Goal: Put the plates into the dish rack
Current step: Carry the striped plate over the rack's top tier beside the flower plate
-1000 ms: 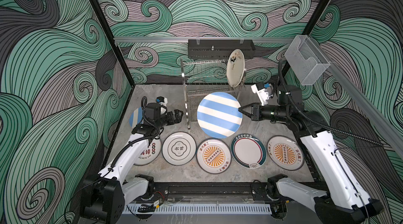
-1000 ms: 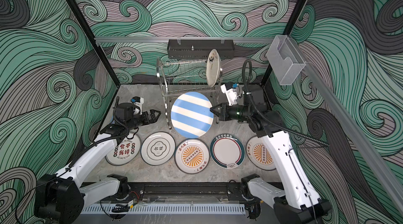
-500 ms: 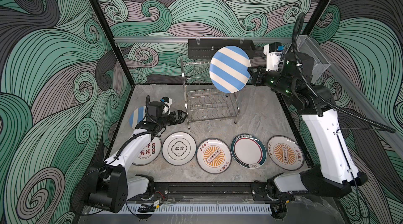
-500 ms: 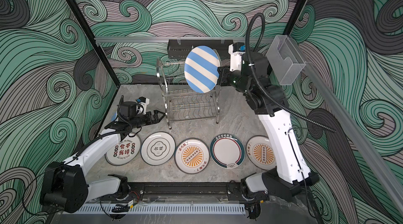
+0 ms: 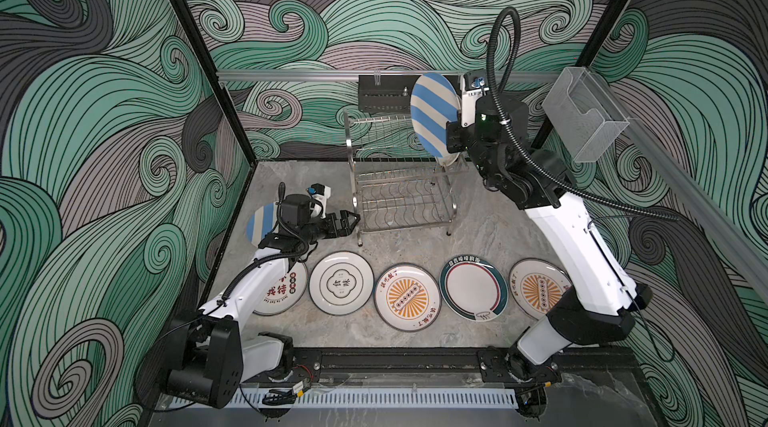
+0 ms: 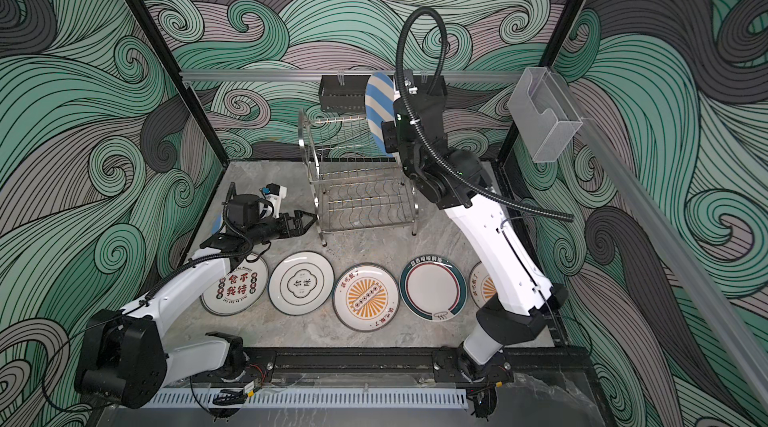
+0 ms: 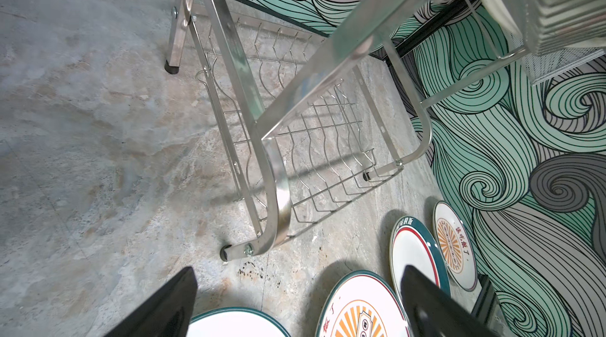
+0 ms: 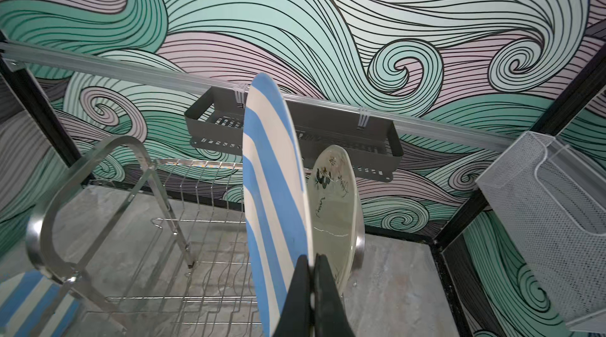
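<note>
While the striped plate [image 8: 272, 187] hangs on edge over the dish rack [image 5: 399, 196]: lower it straight into the free top slot just left of the cream plate [image 8: 337, 194], without knocking that one.
Right pincer [image 8: 311, 261]: clamped on the striped plate's lower rim.
Left pincer [image 7: 298, 274]: jaws apart, empty, near the dish rack's near left leg.
Tabletop [image 5: 478, 217]: mottled grey stone; row of plates [image 5: 407, 298] lying flat along the near side.
Room: wave-patterned walls; black tray [image 5: 382, 98] on the far wall close behind the dish rack.

blue-and-white striped plate [image 5: 434, 113]
</note>
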